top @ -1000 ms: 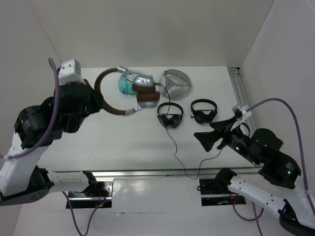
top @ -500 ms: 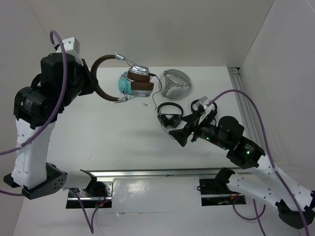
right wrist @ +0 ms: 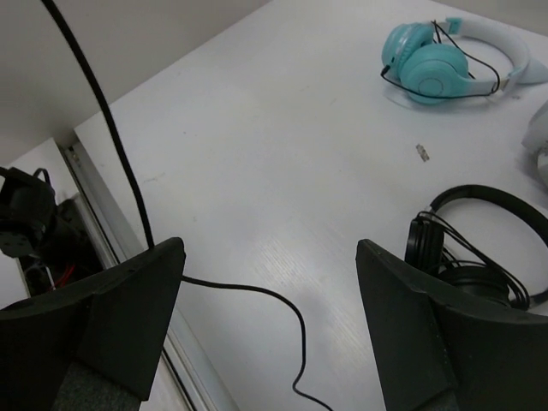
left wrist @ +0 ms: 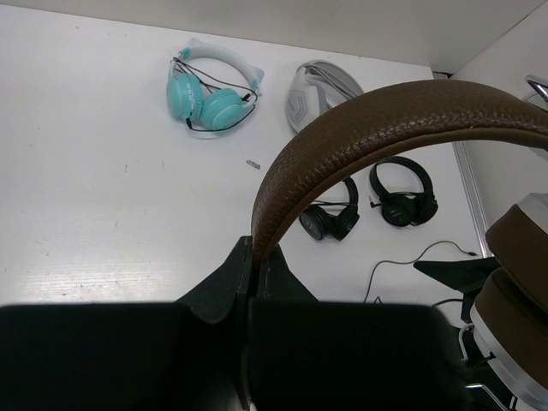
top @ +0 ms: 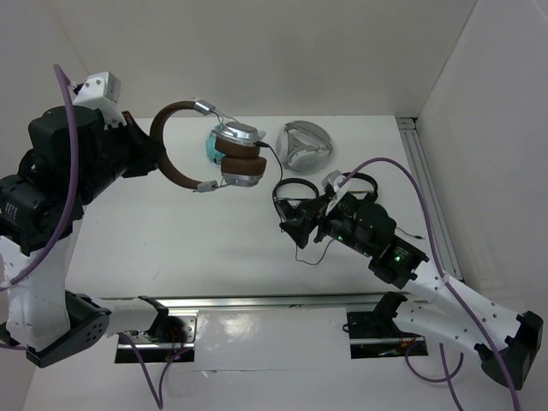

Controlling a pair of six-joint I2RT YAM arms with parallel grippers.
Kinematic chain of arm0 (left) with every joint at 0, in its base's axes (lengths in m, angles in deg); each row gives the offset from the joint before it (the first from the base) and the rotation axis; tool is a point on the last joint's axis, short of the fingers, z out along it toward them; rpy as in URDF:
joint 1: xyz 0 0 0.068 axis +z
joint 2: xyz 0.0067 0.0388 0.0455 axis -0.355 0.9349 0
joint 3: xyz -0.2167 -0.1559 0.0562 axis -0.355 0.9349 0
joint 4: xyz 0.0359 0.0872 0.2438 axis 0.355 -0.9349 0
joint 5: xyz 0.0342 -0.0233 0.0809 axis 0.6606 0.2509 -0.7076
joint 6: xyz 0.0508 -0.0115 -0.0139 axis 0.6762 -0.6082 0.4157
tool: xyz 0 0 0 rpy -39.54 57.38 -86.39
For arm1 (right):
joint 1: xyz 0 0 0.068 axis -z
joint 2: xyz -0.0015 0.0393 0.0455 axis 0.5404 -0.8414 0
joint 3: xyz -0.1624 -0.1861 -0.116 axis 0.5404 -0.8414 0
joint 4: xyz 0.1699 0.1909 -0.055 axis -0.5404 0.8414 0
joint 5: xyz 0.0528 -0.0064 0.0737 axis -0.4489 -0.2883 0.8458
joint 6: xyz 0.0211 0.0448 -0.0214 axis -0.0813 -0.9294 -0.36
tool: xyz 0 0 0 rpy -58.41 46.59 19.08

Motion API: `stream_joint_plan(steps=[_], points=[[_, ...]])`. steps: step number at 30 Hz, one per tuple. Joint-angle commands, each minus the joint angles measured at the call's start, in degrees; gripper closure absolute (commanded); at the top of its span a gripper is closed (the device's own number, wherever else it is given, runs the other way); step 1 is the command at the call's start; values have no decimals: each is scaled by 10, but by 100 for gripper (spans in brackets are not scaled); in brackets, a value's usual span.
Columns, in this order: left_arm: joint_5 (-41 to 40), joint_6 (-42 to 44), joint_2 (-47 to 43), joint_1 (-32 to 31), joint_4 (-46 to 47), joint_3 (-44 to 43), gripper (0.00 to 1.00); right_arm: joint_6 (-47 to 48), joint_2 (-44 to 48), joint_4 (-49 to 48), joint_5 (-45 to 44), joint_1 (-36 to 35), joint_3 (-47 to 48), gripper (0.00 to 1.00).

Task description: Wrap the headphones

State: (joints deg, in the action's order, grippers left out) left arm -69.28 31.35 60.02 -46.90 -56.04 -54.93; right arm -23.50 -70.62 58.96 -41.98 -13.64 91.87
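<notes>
Up they go! The headphones [top: 224, 158] hang higher than a second ago, clear of the surface [top: 171, 231] and in the air just in front of the teal pair [top: 210, 147], which peeks out from behind them in the overhead view. The left fingers [left wrist: 218, 287] are pressed together on the headband [left wrist: 385, 120], pinching it edge-on.

And the other mover: the right arm has swung in from well away toward a black pair. Its right fingers [right wrist: 128, 300] are spread wide and high over the surface. The cable [right wrist: 257, 295] runs under the gap between them but is not gripped yet. To my eye that's the setup for winding, with one arm holding the set aloft and the other going for the loose lead.

The headband is a broad brown strap, grained like leather, bent in a smooth arc. The earcups [top: 238, 154] are silver shells with thick brown pads that look soft. The cable is thin, black and limp. It drops from the cups and snakes in loose curves across the smooth white surface, away from the teal pair. I'd expect it to flop and slide, so it will want a firm pinch.
</notes>
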Motion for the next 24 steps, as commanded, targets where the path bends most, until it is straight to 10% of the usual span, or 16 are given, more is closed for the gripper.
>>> stream_joint_plan(steps=[1,24], points=[[30,-9,0,3,38,-16,100,-9,13,-91,15,3,-17,12],[34,-10,0,3,48,23,100,-55,120,-148,37,3,-79,16]])
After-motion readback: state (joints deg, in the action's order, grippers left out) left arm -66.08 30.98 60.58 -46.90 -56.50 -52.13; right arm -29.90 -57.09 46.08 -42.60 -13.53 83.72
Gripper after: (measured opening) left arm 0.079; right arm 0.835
